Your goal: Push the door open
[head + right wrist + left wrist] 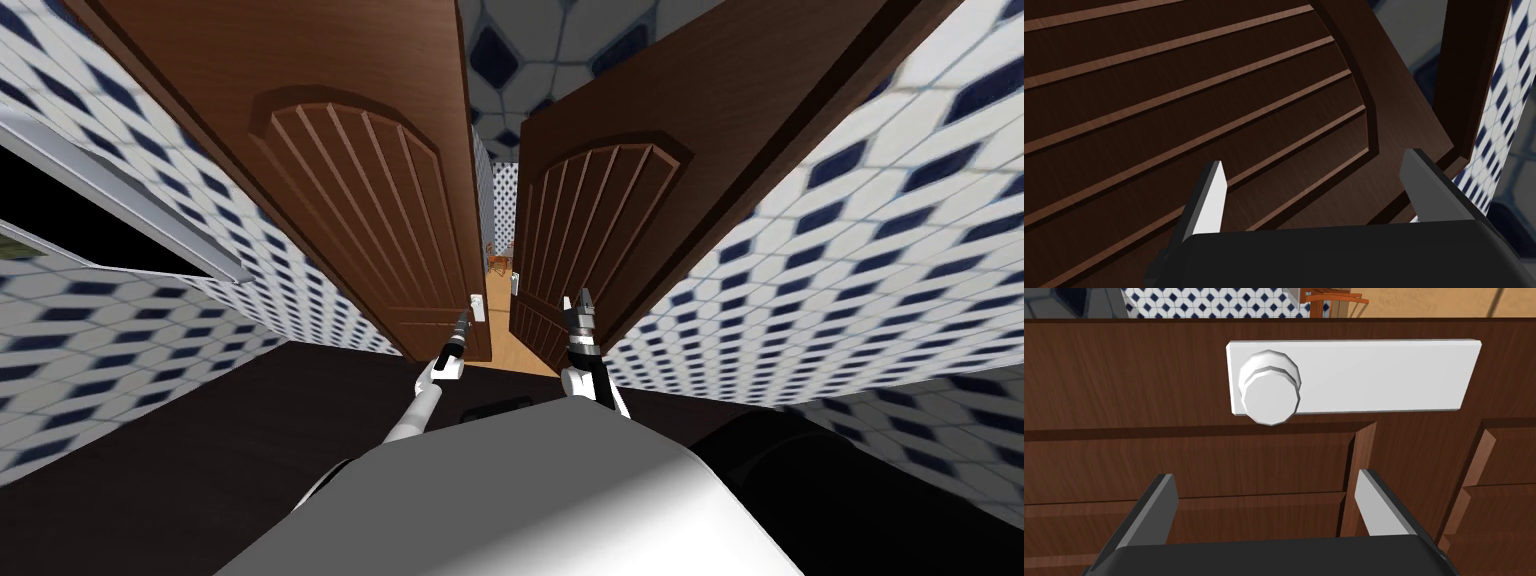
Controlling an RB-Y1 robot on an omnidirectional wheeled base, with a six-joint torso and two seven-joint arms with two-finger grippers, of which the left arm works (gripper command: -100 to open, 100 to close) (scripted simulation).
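Brown double door (350, 200) directly ahead, leaves ajar. Left hand (1264, 480) open near white knob (1270, 388); right hand (1314, 160) open at right leaf (620, 220) — contact unclear. Best pushed near the meeting edges, away from hinges.

Walls (850, 250) left and right of frame: white tile, navy diamonds. Lower frame, dark floor (180, 450). Left edge, white frame (120, 195) around black area (60, 215). Centre: tan floor (505, 340), orange-brown chair (497, 258).
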